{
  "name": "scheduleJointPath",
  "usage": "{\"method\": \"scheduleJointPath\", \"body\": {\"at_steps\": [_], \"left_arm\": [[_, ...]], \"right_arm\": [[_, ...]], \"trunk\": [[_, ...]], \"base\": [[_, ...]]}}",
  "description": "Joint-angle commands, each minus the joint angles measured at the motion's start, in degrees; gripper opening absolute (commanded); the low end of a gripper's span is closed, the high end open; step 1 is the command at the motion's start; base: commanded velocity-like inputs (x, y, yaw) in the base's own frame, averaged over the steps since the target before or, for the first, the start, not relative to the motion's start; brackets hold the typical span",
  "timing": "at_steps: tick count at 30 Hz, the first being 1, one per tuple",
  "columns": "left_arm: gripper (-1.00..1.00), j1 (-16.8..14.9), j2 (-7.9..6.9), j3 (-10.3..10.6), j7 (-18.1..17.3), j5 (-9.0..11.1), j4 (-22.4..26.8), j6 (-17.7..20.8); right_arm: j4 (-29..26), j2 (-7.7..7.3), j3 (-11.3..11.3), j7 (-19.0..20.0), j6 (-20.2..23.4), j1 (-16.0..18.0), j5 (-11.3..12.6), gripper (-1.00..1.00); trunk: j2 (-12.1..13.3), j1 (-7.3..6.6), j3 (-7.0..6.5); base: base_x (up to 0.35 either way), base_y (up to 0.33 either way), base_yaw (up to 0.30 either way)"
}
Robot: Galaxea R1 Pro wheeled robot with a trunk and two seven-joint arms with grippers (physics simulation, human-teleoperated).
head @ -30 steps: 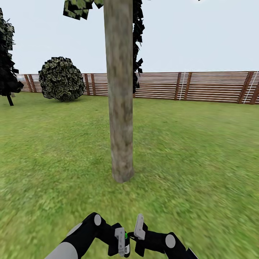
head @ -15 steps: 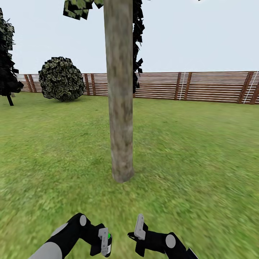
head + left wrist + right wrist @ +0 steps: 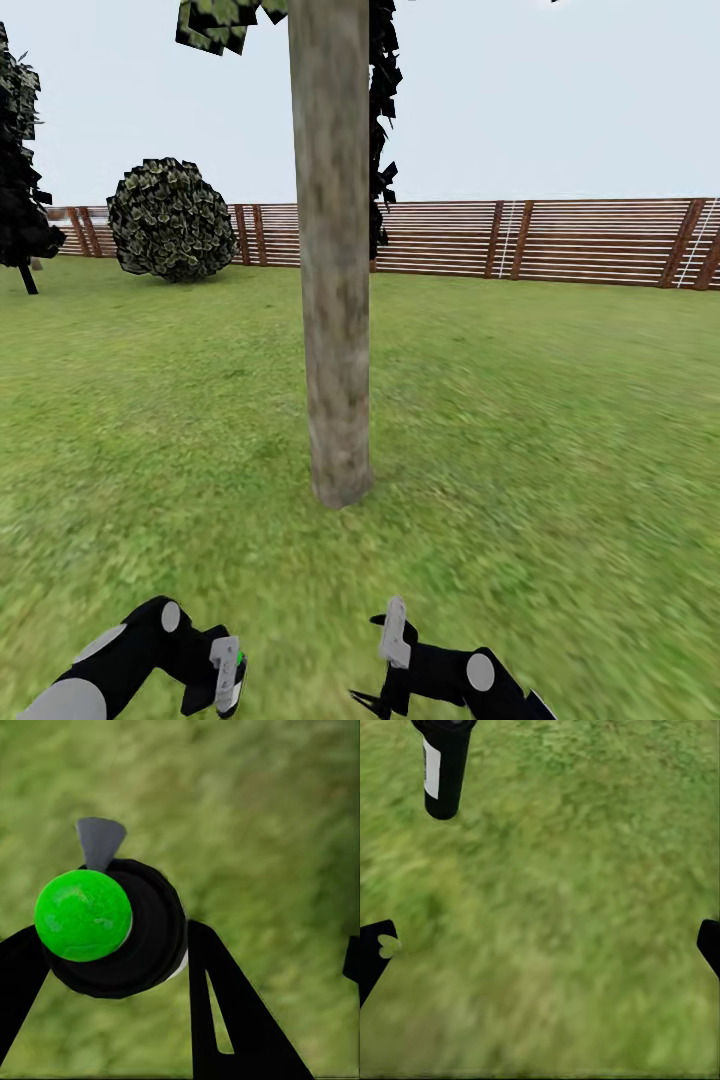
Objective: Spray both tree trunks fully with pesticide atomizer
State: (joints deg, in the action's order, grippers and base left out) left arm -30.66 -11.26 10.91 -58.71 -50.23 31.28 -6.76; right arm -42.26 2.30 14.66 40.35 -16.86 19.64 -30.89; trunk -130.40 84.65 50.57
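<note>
No legible text, numbers, brands or signs. The pesticide atomizer (image 3: 442,766) carries a plain white label patch on its black body, blank as far as can be told.

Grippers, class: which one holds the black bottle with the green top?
The left gripper holds the atomizer; the right gripper is open over grass.

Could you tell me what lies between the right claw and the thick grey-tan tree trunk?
Bare green grass lawn, in the head view, separates the right claw from the trunk.
</note>
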Motion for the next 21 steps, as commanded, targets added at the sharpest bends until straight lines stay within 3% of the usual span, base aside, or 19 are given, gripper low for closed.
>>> {"method": "scheduleJointPath", "body": {"at_steps": [1, 3, 4, 5, 6, 7, 8, 11, 13, 14, 17, 19, 21], "left_arm": [[-1.0, 0.0, -0.25, -0.1, 0.3, 0.1, 0.0, 0.0], [-1.0, 0.1, -0.5, -1.1, 1.5, 0.3, 0.0, 0.1], [-1.0, 0.1, -0.37, -4.3, 4.1, 0.9, -0.1, 0.1], [-1.0, 0.1, -0.29, -5.5, 4.9, 1.1, -0.1, 0.1], [-1.0, 0.1, 0.17, -9.5, 7.7, 1.9, -0.9, 0.1], [-1.0, 0.1, 0.35, -10.7, 8.5, 2.2, -1.3, 0.1], [-1.0, 0.2, 1.18, -13.7, 10.9, 3.0, -2.9, 0.1], [-1.0, 0.2, 3.12, -18.1, 16.5, 4.8, -6.0, 0.1], [-1.0, 0.2, 5.48, -20.9, 25.0, 7.9, -8.0, 0.1], [-1.0, 0.2, 6.77, -21.7, 29.7, 9.8, -9.4, 0.1], [-1.0, 0.2, 8.73, -22.5, 39.0, 14.1, -12.4, 0.4], [-1.0, 0.2, 9.66, -22.8, 44.8, 17.5, -14.2, 2.1], [-1.0, 0.1, 10.38, -22.8, 49.6, 22.2, -15.2, 6.5]], "right_arm": [[0.1, -0.41, 0.0, -0.1, 0.0, 0.0, 0.0, 1.0], [0.5, -1.51, 0.0, -0.3, -0.1, 0.0, 0.1, 1.0], [1.3, -2.79, -1.0, -0.4, -0.1, 0.0, 0.2, 1.0], [1.5, -3.1, -1.6, -0.5, -0.1, 0.0, 0.2, 1.0], [2.6, -3.85, -5.5, -0.5, -0.1, -0.1, 0.3, 1.0], [3.0, -4.02, -6.9, -0.5, -0.1, -0.1, 0.3, 1.0], [4.7, -4.37, -12.5, -0.5, -0.1, -0.1, 0.3, 1.0], [8.6, -4.73, -26.7, -0.6, -0.1, -0.1, 0.2, 1.0], [10.6, -5.96, -40.1, -2.0, -0.2, -0.1, 0.1, 1.0], [11.0, -6.6, -45.1, -3.8, -0.2, -0.2, 0.1, 1.0], [11.2, -8.0, -52.0, -9.2, -0.2, -0.3, 0.0, 1.0], [11.3, -8.47, -55.2, -14.0, -0.3, -0.3, 0.0, 1.0], [11.6, -8.69, -57.2, -20.9, -0.4, -0.6, 0.0, 1.0]], "trunk": [[0.0, 0.0, 0.0], [0.0, 0.0, 0.0], [0.0, 0.0, 0.0], [0.0, 0.0, 0.0], [0.0, 0.0, 0.0], [0.0, 0.0, 0.0], [0.0, 0.0, 0.0], [0.0, 0.0, 0.0], [0.0, 0.0, 0.0], [0.0, 0.0, 0.0], [0.0, 0.0, 0.0], [0.0, 0.0, 0.0], [0.0, 0.0, 0.0]], "base": [[0.0, 0.0, 0.0], [0.0, 0.0, 0.0], [0.0, 0.0, 0.0], [0.0, 0.0, 0.0], [0.0, 0.0, 0.0], [0.0, 0.0, 0.0], [0.0, 0.0, 0.0], [0.0, 0.0, 0.0], [0.0, 0.0, 0.0], [0.0, 0.0, 0.0], [0.0, 0.0, 0.0], [0.0, 0.0, 0.0], [0.0, 0.0, 0.0]]}}
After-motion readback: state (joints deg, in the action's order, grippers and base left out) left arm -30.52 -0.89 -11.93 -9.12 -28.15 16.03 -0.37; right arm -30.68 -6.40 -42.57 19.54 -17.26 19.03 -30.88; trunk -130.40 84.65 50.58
